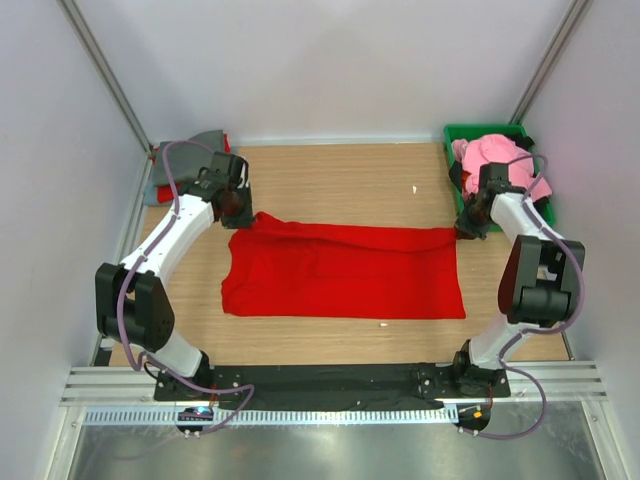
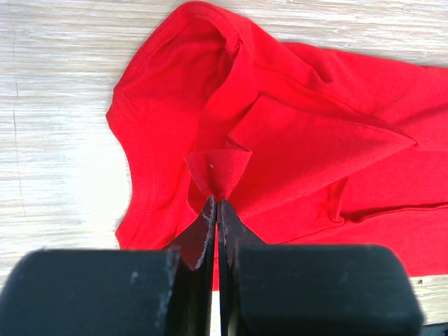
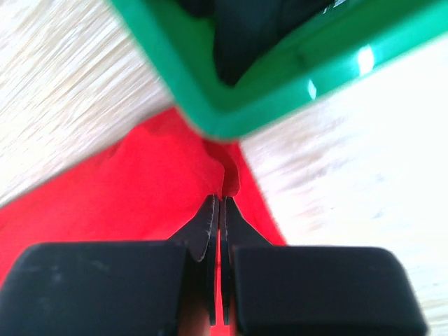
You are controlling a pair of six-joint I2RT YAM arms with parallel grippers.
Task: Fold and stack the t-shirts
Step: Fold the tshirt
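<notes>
A large bright red t-shirt [image 1: 345,272] lies folded lengthwise across the middle of the table. My left gripper [image 1: 238,205] is shut on its far left corner; the left wrist view shows the fingers pinching a peak of red cloth [image 2: 217,171] by the sleeve. My right gripper [image 1: 468,226] is shut on the far right corner of the red t-shirt [image 3: 161,189], just below the green bin. A pink t-shirt [image 1: 490,155] lies in the bin. Grey and red t-shirts [image 1: 200,145] are stacked at the far left.
The green plastic bin [image 1: 455,135] stands at the far right corner; its rim [image 3: 231,126] is close above my right fingers, with dark cloth inside. White walls enclose the table on three sides. A small white speck [image 1: 415,189] lies on the wood.
</notes>
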